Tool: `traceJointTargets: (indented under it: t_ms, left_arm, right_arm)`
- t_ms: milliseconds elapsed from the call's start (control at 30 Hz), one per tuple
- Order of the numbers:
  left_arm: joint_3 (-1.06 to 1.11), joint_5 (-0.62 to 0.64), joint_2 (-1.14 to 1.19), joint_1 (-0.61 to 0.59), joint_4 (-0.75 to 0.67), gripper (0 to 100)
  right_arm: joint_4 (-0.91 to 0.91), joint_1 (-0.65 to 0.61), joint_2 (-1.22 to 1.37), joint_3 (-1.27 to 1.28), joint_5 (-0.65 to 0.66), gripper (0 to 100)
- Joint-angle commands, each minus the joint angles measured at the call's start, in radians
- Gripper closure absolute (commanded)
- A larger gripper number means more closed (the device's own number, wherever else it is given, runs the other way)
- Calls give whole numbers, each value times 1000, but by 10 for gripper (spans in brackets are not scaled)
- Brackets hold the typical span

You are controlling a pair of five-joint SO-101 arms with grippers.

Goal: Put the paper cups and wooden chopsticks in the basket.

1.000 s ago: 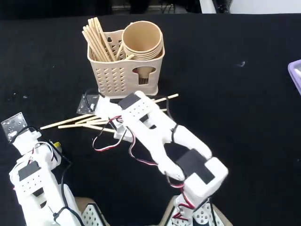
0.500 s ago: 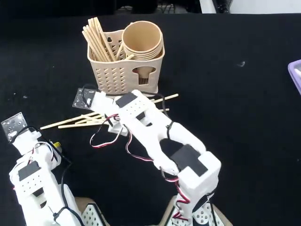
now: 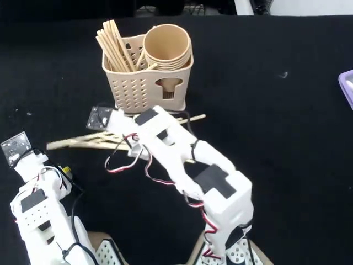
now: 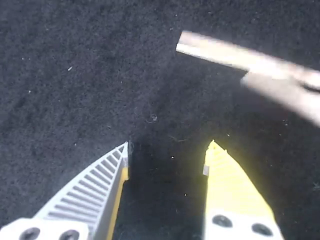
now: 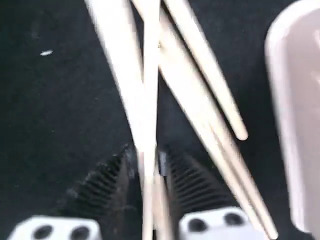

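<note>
The beige basket (image 3: 144, 88) stands at the back of the black table, with stacked paper cups (image 3: 167, 47) and several wooden chopsticks (image 3: 113, 45) in it. In front of it lies a loose bundle of chopsticks (image 3: 80, 142). My right gripper (image 3: 122, 138) is down on this bundle. In the right wrist view its fingers (image 5: 190, 185) are shut on the chopsticks (image 5: 150, 100), next to the basket's wall (image 5: 295, 100). My left gripper (image 4: 167, 150) is open over bare table, and chopstick ends (image 4: 235, 56) lie beyond it. The left arm (image 3: 34, 193) sits at the near left.
A purple container's edge (image 3: 347, 83) shows at the far right. Red and black cables (image 3: 127, 165) hang under the right arm. Black table stretches open to the right of the basket.
The right gripper has moved left along the bundle and stayed shut; the chopsticks have drawn together and shifted slightly. The left arm has stayed still.
</note>
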Motion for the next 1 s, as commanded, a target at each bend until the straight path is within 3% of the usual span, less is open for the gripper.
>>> traceJointTargets:
  t_ms: [0, 133, 467, 667, 833, 967]
  left_arm:
    - [-35, 3, -12, 7, -17, 751]
    - [-35, 3, -12, 7, -17, 751]
    - [-35, 3, -12, 10, -17, 751]
    - [-35, 3, -12, 10, -17, 751]
    - [-33, 3, -12, 10, -17, 751]
    - [-33, 3, -11, 10, -15, 751]
  right_arm:
    - [117, -12, -140, -15, -3, 988]
    - [160, 8, -291, 79, 2, 988]
    - [0, 176, -605, 400, -12, 988]
    - [-37, 123, -865, 410, -230, 988]
    - [-23, 46, -978, 371, -261, 988]
    - [-28, 68, -912, 429, -261, 988]
